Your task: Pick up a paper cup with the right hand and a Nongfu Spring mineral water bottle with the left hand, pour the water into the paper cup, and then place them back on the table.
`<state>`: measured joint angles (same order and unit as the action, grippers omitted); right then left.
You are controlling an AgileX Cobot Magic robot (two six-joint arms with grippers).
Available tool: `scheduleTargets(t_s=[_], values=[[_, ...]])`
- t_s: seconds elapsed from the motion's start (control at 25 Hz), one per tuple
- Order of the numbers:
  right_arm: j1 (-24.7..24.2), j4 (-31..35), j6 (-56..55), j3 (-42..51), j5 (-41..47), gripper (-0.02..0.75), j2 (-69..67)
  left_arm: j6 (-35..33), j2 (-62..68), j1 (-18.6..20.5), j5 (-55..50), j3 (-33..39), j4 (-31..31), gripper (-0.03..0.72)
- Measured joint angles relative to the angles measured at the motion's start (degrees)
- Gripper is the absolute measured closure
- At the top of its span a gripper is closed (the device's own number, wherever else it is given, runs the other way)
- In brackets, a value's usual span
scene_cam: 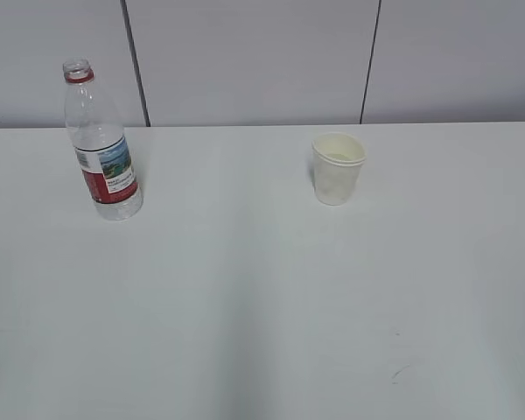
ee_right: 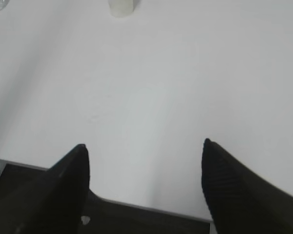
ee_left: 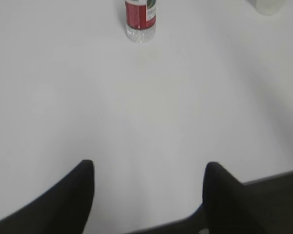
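Observation:
The Nongfu Spring mineral water bottle (scene_cam: 102, 144) stands upright and capless at the back left of the white table (scene_cam: 262, 306); its lower part shows at the top of the left wrist view (ee_left: 140, 19). The paper cup (scene_cam: 338, 168) stands upright at the back, right of centre; its base shows at the top of the right wrist view (ee_right: 121, 7) and at the top right of the left wrist view (ee_left: 268, 6). My left gripper (ee_left: 149, 168) is open and empty, far from the bottle, near the table's front edge. My right gripper (ee_right: 144, 148) is open and empty, far from the cup. Neither arm shows in the exterior view.
A grey panelled wall (scene_cam: 262, 61) rises behind the table. The table's front edge (ee_right: 151, 207) lies just under both grippers, with dark floor beyond. A small dark mark (scene_cam: 398, 374) is on the tabletop at the front right.

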<state>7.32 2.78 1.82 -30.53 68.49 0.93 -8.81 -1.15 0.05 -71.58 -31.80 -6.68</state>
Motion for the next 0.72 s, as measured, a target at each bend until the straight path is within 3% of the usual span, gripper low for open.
scheduleTargets(t_s=[0.24,0.72], values=[[0.0,-1.6,0.4,1.6,-2.8,0.204,0.0,-1.6,0.0,0.0,6.5,2.4,-1.0,0.249],[-0.4,-2.2,0.5,1.7,-2.8,0.204,0.0,-1.6,0.0,-0.2,7.1,2.7,-1.2,0.249]])
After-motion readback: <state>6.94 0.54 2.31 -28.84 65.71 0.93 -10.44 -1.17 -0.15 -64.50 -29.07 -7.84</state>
